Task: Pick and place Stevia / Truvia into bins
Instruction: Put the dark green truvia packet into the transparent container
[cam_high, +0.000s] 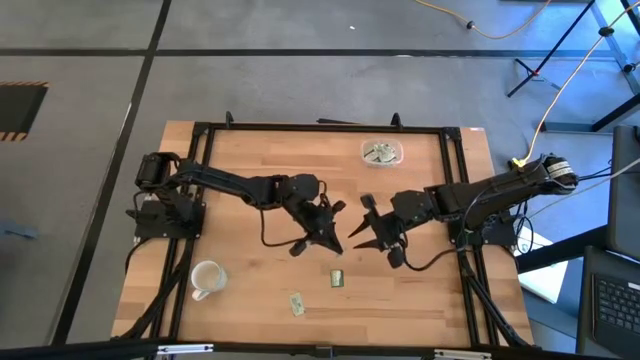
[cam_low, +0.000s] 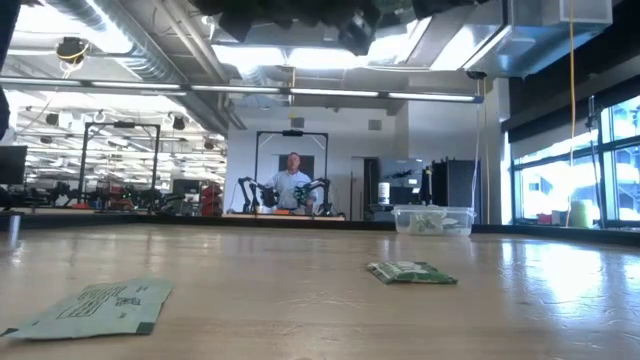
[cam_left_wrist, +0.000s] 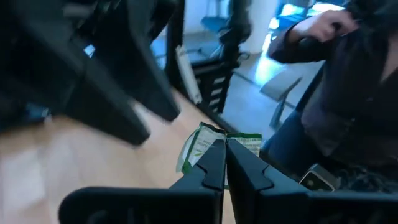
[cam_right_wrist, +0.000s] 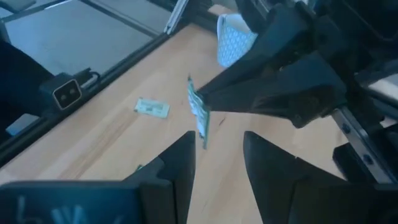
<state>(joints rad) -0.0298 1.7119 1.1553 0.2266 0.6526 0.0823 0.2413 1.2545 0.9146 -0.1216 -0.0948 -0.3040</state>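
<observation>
The wooden bench (cam_high: 250, 300) is carrying a clear bin (cam_high: 382, 152) at its far edge. Well short of the bin, mid-bench, the left tool (cam_high: 335, 236) is clenching a sachet (cam_right_wrist: 199, 112) in the air, facing the released right tool (cam_high: 366, 234). Nearer the front edge, two loose sachets (cam_high: 337, 278) are lying.

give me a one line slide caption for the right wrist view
Left gripper holds a Stevia sachet on edge above the table, the open right gripper just below it, a second sachet lying beyond.
</observation>
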